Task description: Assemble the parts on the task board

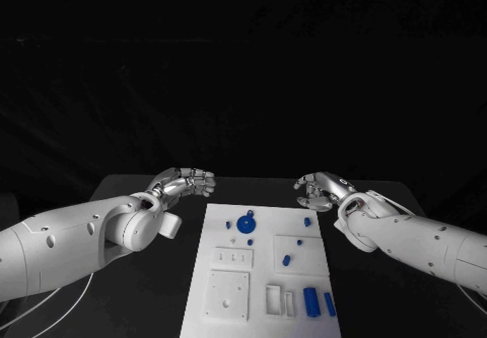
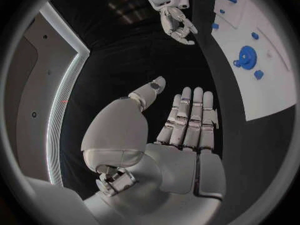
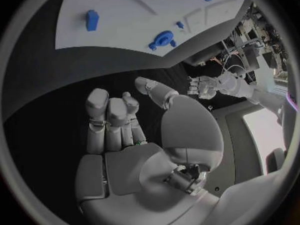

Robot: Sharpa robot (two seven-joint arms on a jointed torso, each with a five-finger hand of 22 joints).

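The white task board (image 1: 229, 239) lies in the middle of the black table. A round blue gear-like part (image 1: 245, 225) sits near its far end. Small blue pieces (image 1: 307, 221) lie on its right half, and two blue cylinders (image 1: 310, 301) lie near its front right. My left hand (image 1: 185, 183) hovers beyond the board's far left corner, holding nothing, fingers apart (image 2: 187, 115). My right hand (image 1: 323, 190) hovers beyond the far right corner, also holding nothing (image 3: 119, 120). The gear (image 2: 247, 56) and the board (image 3: 125, 35) also show in the wrist views.
Raised white blocks with recesses (image 1: 229, 292) and a slotted block (image 1: 276, 299) stand on the board's front half. Black table surface (image 1: 142, 296) runs along both long sides of the board. The two hands are apart, with the board's far edge between them.
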